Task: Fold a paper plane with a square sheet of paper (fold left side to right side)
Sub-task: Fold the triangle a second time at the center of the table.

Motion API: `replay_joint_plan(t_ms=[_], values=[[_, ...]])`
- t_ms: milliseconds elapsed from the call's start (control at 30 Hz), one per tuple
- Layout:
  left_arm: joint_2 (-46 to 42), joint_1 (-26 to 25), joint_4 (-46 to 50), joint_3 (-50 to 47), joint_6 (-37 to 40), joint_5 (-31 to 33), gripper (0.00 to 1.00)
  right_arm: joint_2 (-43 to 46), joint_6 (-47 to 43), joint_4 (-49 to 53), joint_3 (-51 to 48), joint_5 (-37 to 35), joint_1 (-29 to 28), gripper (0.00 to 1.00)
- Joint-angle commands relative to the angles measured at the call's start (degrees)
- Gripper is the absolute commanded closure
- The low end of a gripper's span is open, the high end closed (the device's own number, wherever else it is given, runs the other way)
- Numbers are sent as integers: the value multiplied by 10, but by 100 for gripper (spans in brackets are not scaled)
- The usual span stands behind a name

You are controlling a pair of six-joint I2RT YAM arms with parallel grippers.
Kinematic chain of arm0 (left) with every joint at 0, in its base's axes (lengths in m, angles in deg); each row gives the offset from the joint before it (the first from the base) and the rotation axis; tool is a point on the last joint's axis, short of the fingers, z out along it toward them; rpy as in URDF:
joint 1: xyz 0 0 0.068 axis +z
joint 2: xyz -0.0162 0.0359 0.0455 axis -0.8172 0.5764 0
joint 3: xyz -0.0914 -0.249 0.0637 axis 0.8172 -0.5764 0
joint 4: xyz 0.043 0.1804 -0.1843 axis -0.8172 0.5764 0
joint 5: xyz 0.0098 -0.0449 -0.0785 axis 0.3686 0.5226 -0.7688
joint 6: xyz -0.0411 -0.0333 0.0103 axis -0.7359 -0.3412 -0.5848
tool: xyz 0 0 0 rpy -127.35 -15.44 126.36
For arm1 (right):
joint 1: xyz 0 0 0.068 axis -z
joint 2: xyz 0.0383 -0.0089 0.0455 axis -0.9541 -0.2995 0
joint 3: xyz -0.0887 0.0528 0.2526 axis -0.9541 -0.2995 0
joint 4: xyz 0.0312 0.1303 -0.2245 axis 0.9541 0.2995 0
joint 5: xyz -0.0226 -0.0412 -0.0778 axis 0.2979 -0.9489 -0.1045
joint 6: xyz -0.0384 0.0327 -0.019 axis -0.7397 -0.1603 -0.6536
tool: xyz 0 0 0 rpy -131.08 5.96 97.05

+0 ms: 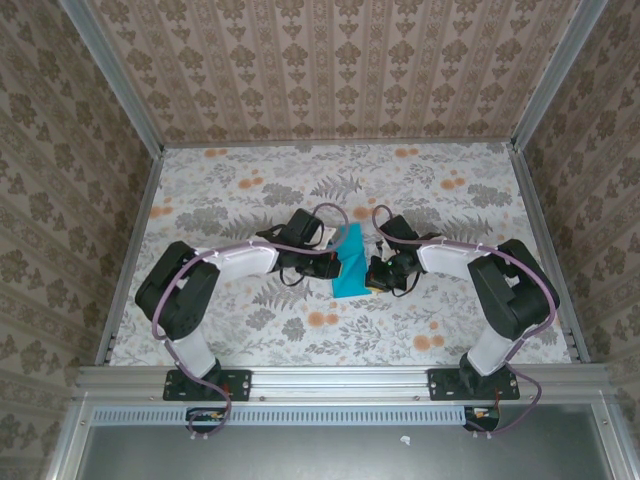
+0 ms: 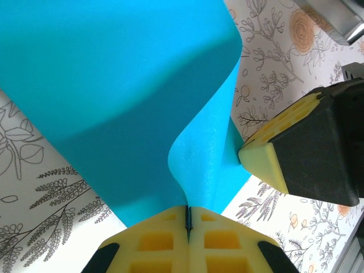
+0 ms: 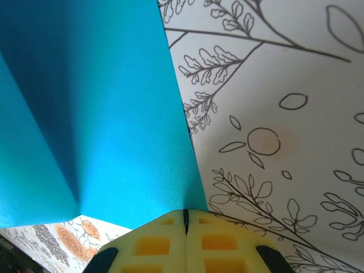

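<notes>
The square sheet of paper is held curled at mid-table, between both arms. An edge is pinched in the closed left gripper, another in the closed right gripper. The left-to-right fold is judged under way; edges must next be aligned and creased flat.

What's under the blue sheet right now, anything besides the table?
Floral table cover shows beneath the lifted square sheet of paper, pinched by the left gripper and right gripper. The patch directly under it is hidden.
</notes>
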Motion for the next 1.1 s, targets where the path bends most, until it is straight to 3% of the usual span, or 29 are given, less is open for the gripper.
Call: replay_joint_plan(t_ms=[0,333,1067], values=[[17,6,26,28,28,-18,100,-25,-8,45,-3,-35,-6,98],[39,9,36,43,37,-15,100,-24,-12,47,-2,-32,-7,98],[40,22,-41,-3,17,-24,95,-30,-17,50,6,-26,-8,98]])
